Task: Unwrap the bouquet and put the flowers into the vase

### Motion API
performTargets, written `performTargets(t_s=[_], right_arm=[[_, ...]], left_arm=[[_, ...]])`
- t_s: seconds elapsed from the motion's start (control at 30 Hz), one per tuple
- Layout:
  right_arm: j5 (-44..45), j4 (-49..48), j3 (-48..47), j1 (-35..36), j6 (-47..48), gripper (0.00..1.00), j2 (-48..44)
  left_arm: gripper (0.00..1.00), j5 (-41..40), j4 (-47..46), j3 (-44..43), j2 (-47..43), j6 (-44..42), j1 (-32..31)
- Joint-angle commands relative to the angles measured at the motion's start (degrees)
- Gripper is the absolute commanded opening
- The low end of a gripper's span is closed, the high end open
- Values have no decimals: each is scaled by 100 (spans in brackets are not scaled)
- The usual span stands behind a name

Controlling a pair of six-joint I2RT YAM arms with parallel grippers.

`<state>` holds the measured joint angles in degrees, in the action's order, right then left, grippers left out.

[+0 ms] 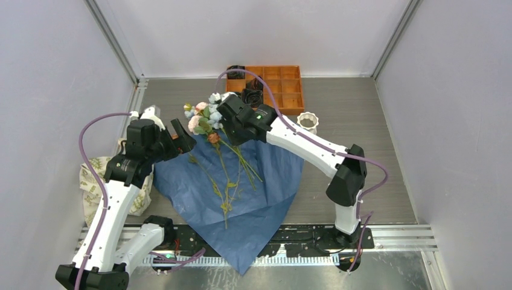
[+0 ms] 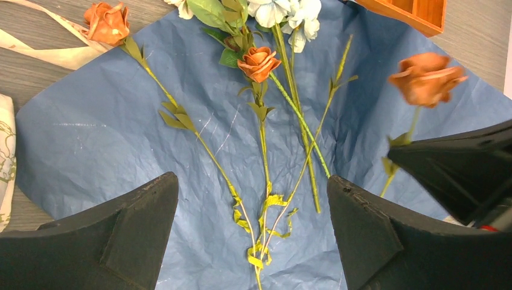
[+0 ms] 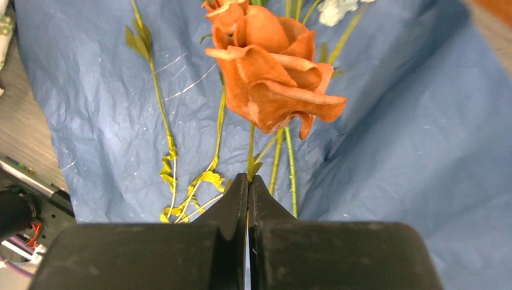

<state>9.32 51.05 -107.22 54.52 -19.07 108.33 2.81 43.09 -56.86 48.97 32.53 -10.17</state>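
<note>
The bouquet lies unwrapped: blue wrapping paper (image 1: 265,181) is spread flat with the flowers (image 1: 202,115) on it, stems pointing toward me. My right gripper (image 3: 248,178) is shut on the stem of one orange rose (image 3: 272,78), just under the bloom, and holds it above the paper. From the left wrist view that rose (image 2: 427,77) hangs at the right. My left gripper (image 2: 252,178) is open and holds nothing, hovering beside the flower heads near the paper's left edge. The white ribbed vase (image 1: 307,122) stands upright to the right of the paper.
An orange compartment tray (image 1: 284,84) with dark rolled items sits at the back, behind the vase. A cream floral cloth bag (image 1: 93,181) lies at the left by my left arm. A beige ribbon (image 2: 54,54) lies loose on the table beside the paper.
</note>
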Motion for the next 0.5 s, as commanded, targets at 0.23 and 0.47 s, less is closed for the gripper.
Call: performTargets(t_s=[0.23, 0.47], right_arm=[[2092, -993, -547, 3, 1226, 1, -1349], [3572, -2597, 77, -192, 2401, 1, -2300]], left_arm=[[93, 134, -282, -84, -156, 24, -20], [93, 301, -388, -71, -67, 41, -20]])
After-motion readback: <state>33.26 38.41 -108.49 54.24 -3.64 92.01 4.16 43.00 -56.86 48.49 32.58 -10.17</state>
